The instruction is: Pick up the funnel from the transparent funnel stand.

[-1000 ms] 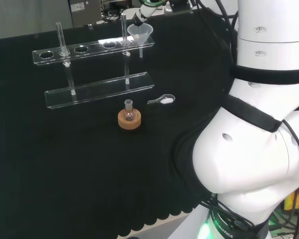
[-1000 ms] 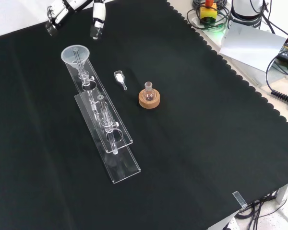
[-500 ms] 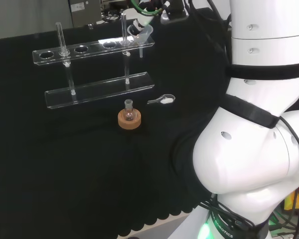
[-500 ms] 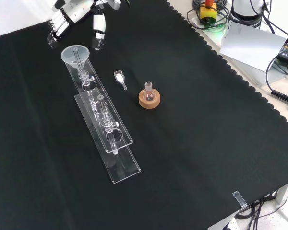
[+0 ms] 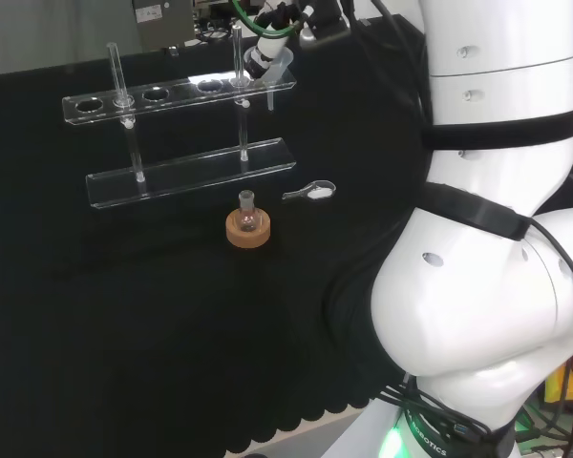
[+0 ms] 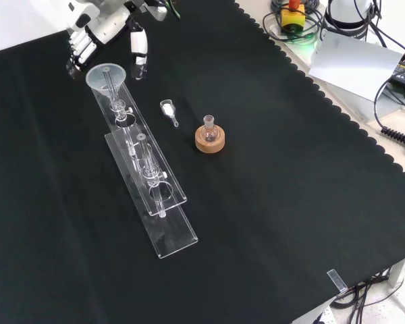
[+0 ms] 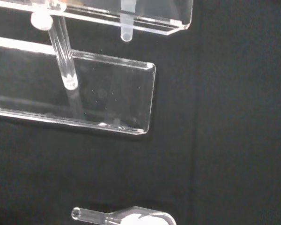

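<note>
Front view: black-cloth worktop (image 6: 270,202) is carrying a clear acrylic funnel stand (image 6: 145,179); clear plastic funnel (image 6: 105,76) is sitting in it; hand (image 6: 98,30), fingers spread, is flanking the rim without grasping.

We see a bench under black cloth (image 6: 270,202), scalloped along its right edge in the front view. Directly on it: a clear stand (image 6: 163,223), whose base plate lies on the cloth and runs diagonally in the front view; a small clear scoop (image 6: 168,111) with white powder, just right of the stand; and a cork ring (image 6: 209,141) carrying a small flask (image 6: 208,128), right of the scoop. Scoop, ring and stand lie apart from one another.
</note>
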Controlling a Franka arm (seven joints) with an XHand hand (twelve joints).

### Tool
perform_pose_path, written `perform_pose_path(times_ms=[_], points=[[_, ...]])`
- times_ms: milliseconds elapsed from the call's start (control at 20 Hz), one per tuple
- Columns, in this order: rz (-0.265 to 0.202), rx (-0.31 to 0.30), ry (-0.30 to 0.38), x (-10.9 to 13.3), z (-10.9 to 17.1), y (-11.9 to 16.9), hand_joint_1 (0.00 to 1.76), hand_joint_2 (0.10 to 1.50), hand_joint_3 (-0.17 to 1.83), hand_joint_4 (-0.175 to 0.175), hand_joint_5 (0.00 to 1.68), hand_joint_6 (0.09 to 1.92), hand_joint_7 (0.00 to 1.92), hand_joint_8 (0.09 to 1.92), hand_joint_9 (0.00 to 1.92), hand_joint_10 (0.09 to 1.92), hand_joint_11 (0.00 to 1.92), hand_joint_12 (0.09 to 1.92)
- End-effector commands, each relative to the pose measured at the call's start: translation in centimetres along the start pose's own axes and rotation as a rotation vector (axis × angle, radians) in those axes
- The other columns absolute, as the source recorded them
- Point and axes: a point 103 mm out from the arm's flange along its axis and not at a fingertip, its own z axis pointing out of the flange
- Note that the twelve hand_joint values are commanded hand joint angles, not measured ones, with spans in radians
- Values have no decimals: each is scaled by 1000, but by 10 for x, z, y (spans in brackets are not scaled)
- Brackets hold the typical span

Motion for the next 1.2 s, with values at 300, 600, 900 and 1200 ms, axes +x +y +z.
perform_pose_path(times_ms=[300,600,900,1200], points=[[7,75,-86,-1,0,6,536,732,171,1,0,87,0,321,81,831,128,1483],[-3,93,-98,-2,-2,7,571,728,170,44,0,87,0,330,130,842,177,1465],[-4,99,-108,-3,-1,9,578,726,173,63,0,87,0,290,199,839,222,1447],[-1,107,-114,-4,-2,9,580,725,175,73,0,87,0,279,249,831,238,1444]])
